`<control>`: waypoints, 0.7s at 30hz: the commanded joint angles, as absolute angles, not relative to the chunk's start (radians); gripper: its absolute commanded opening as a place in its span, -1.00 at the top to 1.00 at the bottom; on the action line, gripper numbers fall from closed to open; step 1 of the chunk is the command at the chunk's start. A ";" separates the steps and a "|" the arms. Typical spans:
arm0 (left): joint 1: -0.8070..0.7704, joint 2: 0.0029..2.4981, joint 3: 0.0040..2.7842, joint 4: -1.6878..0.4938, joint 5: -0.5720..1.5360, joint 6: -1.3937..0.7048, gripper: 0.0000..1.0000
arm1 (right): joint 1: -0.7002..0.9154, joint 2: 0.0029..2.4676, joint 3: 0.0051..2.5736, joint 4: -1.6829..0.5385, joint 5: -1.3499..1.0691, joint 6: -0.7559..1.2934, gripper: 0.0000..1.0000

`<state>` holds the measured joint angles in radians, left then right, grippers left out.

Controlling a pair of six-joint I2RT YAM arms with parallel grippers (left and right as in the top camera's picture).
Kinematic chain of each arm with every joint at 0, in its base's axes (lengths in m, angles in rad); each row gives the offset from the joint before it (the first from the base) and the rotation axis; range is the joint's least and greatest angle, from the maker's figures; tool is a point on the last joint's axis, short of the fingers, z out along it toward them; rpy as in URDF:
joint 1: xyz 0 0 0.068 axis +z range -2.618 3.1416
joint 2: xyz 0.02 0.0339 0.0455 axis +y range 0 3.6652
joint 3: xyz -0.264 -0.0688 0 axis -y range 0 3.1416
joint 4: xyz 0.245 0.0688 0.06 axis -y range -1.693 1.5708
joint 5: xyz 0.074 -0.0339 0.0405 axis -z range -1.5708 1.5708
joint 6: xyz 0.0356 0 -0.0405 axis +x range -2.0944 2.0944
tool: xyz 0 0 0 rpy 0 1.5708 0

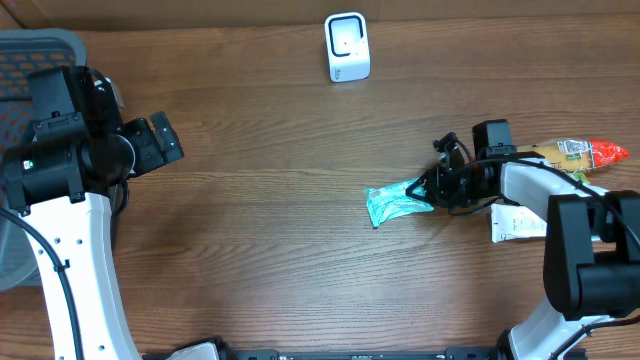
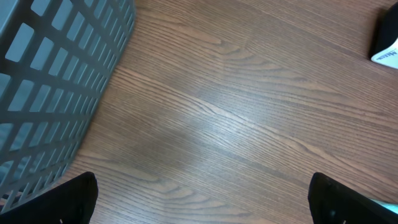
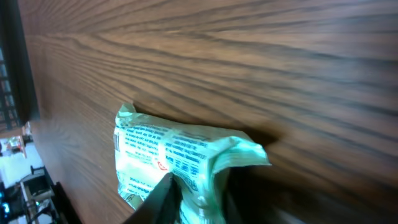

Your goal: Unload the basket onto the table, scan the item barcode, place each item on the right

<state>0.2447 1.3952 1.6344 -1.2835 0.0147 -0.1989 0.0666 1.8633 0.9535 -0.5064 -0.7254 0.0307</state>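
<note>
While pinching end of teal packet (image 1: 398, 203) with right gripper (image 1: 428, 190), jaws closed on wrapper, rests packet on table (image 1: 260, 250) right of centre, well apart from white scanner (image 1: 347, 47); likely readying lift toward it. Parks left gripper (image 1: 172, 140) wide open, empty, beside grey basket (image 1: 40, 45), out of way.

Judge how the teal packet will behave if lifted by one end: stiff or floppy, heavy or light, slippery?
The teal packet probably flops: its film is bunched and creased where the right pincer pinches its end. It looks thin and flat, so likely light. The smooth wrapper may slip a little.
</note>
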 commanded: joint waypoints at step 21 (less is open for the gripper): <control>0.249 1.401 1.651 -1.282 0.019 -0.179 -0.99 | 0.218 1.814 1.173 -0.686 -0.764 0.027 0.93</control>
<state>0.2447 1.3952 1.6344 -1.2839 0.0147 -0.1989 0.1867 1.8534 1.1351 -0.6910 -0.7334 0.0299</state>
